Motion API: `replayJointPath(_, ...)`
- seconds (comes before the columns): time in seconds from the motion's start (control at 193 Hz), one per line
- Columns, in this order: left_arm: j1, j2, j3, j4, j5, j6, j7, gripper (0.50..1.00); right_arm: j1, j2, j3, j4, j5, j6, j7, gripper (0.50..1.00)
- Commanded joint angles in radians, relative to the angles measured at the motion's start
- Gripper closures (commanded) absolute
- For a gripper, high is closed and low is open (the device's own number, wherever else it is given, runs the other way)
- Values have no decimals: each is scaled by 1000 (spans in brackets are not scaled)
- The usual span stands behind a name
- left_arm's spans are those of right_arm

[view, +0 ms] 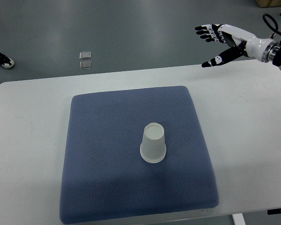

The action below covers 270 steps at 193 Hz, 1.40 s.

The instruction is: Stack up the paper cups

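— Since the right arm is cut off at the picture's edge, what shows of it?
— Only the right hand, fingers spread, holding nothing, raised past the tabletop far edge.
— And the paper cup?
— Upside down on the blue mat, well apart from the hand, nearer the robot and to its left. Whether it is one cup or several nested, I cannot tell.
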<state>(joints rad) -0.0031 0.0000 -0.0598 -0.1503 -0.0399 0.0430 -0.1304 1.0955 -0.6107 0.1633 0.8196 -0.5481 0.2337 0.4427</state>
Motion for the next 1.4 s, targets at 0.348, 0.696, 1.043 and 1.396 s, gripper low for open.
replayJointPath(0.348,0,0,0,0,0,0,0,500,-117,63,38,-51,563,-21,-4,585)
replayJointPath(0.696,0,0,0,0,0,0,0,500,-269,175,223,-62,763,-105,-7,585)
replayJointPath(1.043,0,0,0,0,0,0,0,500,-304,273,298,-54,763,-113,4,583)
replayJointPath(1.396,0,0,0,0,0,0,0,500,-304,313,302,-54,754,-154,28,585)
